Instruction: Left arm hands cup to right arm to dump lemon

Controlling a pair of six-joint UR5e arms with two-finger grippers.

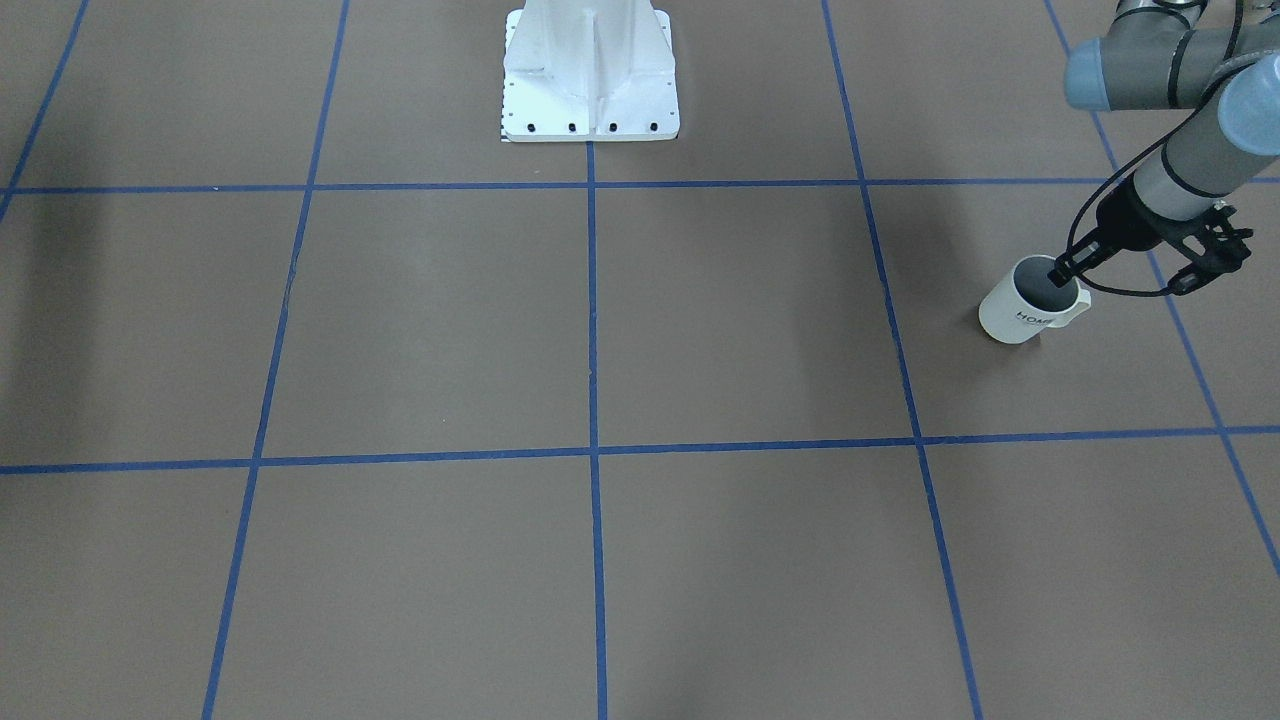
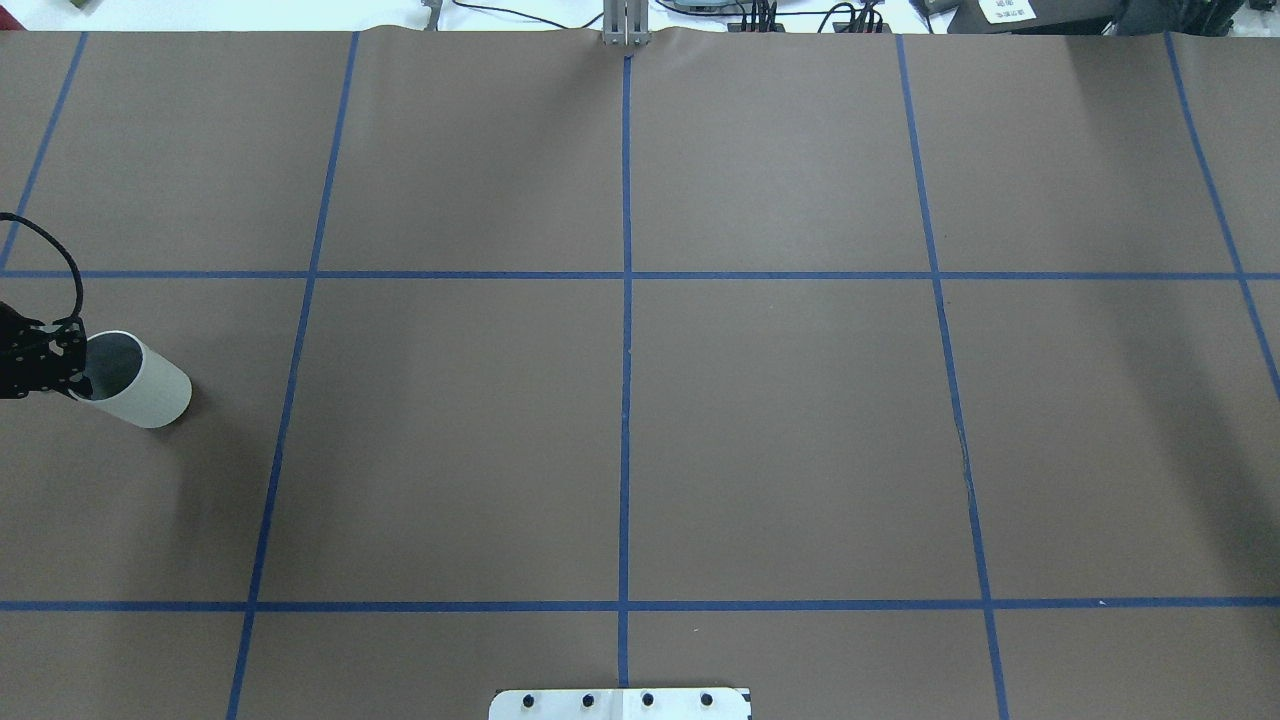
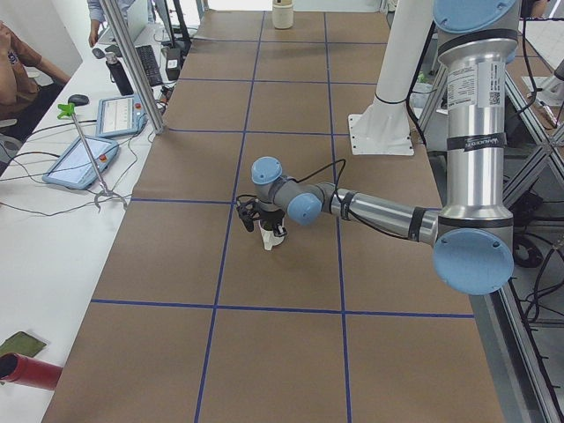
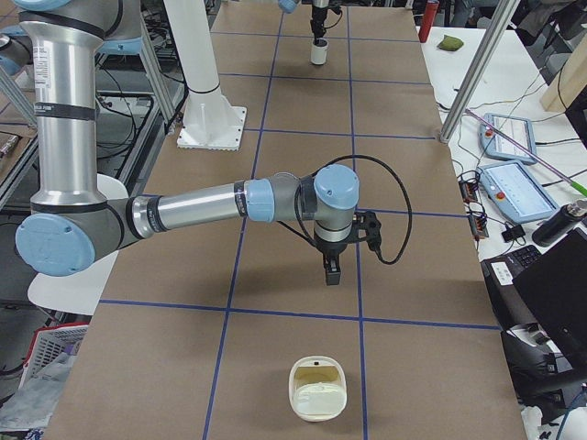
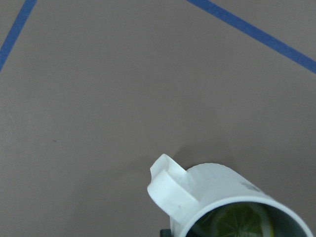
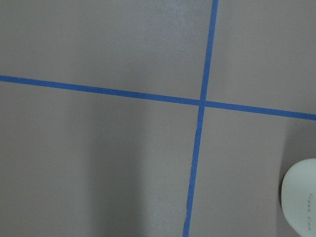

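We see left gripper (image 1: 1063, 270) clamped on cup (image 1: 1015, 318) rim, 1 lemon slice (image 5: 242, 222) inside the cup. Well apart from the cup, right gripper (image 4: 330, 272): we can't tell its opening.

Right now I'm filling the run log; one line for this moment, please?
left gripper: pinching cup rim | lemon: inside cup | right gripper: far from cup, jaws unclear
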